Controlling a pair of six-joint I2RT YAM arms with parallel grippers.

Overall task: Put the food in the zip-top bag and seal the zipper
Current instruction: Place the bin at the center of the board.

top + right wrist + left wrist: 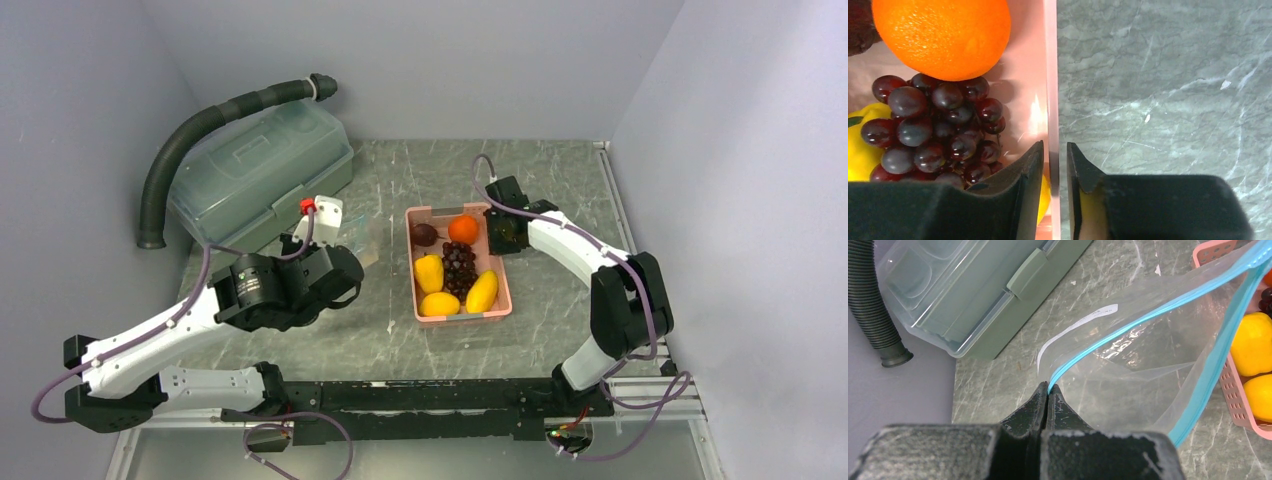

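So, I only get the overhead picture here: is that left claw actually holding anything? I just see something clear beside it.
Observer: Yes. Its wrist camera shows the left gripper shut on a corner of the zip-top bag, right on the teal zipper.
Operator: Is the bag's mouth open?
Observer: Yes, in that view the two zipper strips spread apart toward the pink basket.
Operator: And the right claw by the basket?
Observer: Its wrist camera shows the right gripper with jaws slightly apart astride the basket's side wall, holding no fruit; the grapes and orange lie just inside.
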